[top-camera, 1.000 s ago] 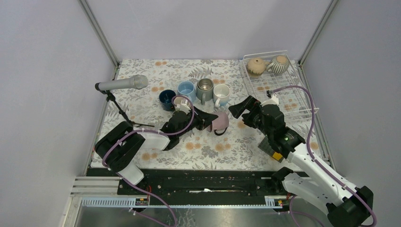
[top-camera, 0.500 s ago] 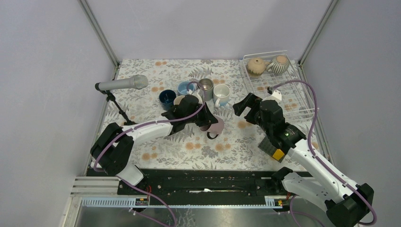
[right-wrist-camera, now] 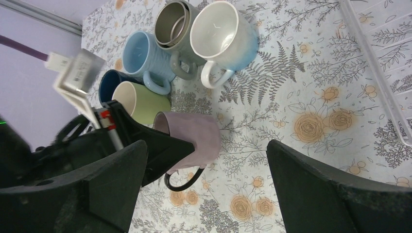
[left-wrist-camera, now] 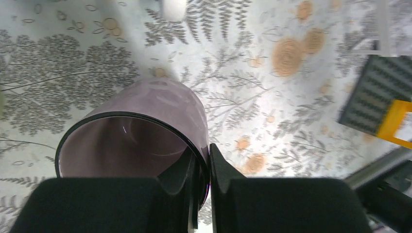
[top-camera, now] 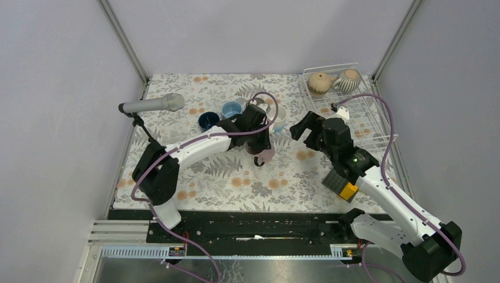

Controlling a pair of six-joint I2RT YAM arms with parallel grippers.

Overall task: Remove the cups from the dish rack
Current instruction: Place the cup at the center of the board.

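One pink mug (left-wrist-camera: 165, 104) — in left pincer (left-wrist-camera: 204, 156).

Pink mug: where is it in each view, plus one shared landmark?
Top external: pink mug mid-frame, at the left gripper's tip.
Left wrist: pink mug lower left, mouth toward the camera.
Right wrist: pink mug left of centre, below the green mug.
Shared landmark: left gripper, shut on its rim.

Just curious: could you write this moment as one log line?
left gripper: shut on pink mug rim | right gripper: open, empty | dish rack: tan mug, striped mug inside
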